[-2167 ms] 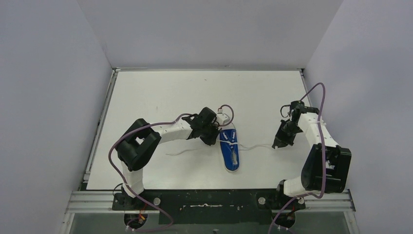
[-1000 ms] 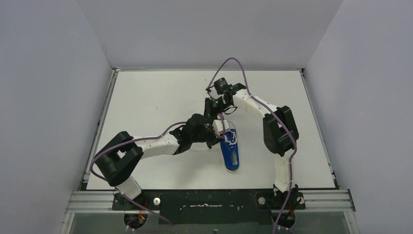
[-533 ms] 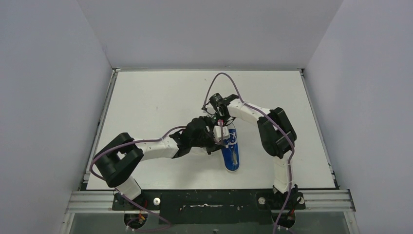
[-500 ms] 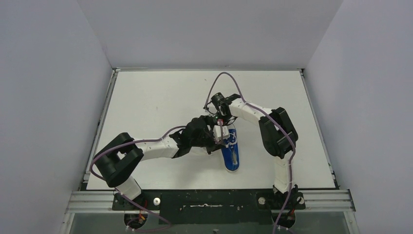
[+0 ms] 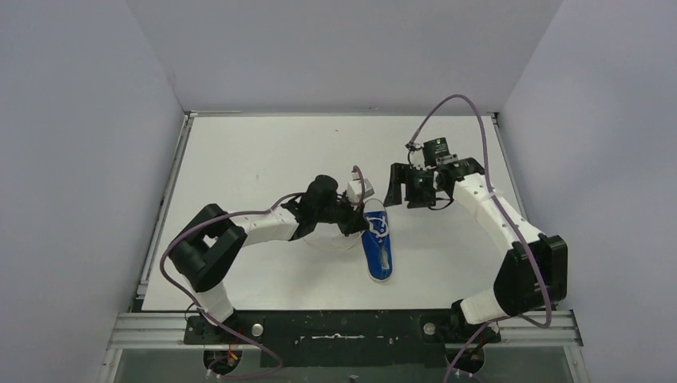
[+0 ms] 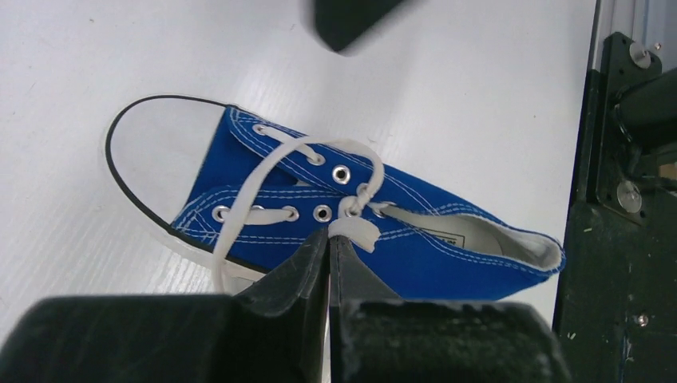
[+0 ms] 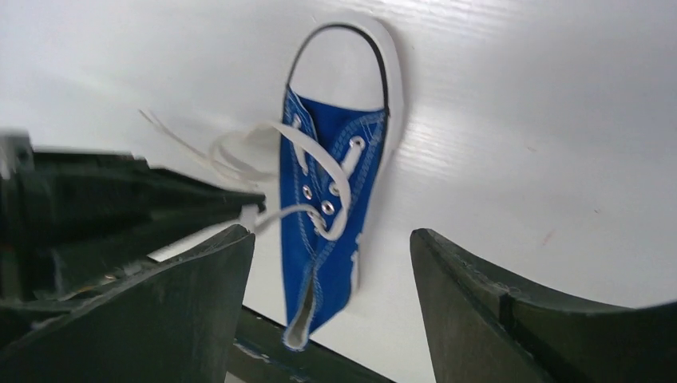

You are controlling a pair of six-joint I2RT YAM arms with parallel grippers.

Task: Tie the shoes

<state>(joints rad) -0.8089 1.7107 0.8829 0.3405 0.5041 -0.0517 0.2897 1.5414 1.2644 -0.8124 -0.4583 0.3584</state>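
The shoe (image 5: 377, 249) is a small blue canvas sneaker with a white toe cap, lying mid-table with its toe towards the far edge. In the left wrist view the shoe (image 6: 431, 239) lies on its sole, and its white laces (image 6: 267, 167) cross the eyelets. My left gripper (image 6: 329, 236) is shut on a short loop of lace at the top eyelets; from above, the left gripper (image 5: 356, 221) sits at the left of the shoe's toe half. My right gripper (image 5: 397, 190) hangs open just behind and right of the shoe, holding nothing. Between its fingers (image 7: 199, 303) I see the shoe (image 7: 323, 255) and slack lace (image 7: 231, 152).
The white table (image 5: 263, 152) is closed in by grey walls on the left, back and right. A black mounting rail (image 5: 343, 327) runs along the near edge. The left arm (image 5: 263, 227) lies low across the table, left of the shoe.
My right gripper has opened and swung away from the shoe's toe end to the right. The left gripper stays shut on the lace, shifted slightly back.
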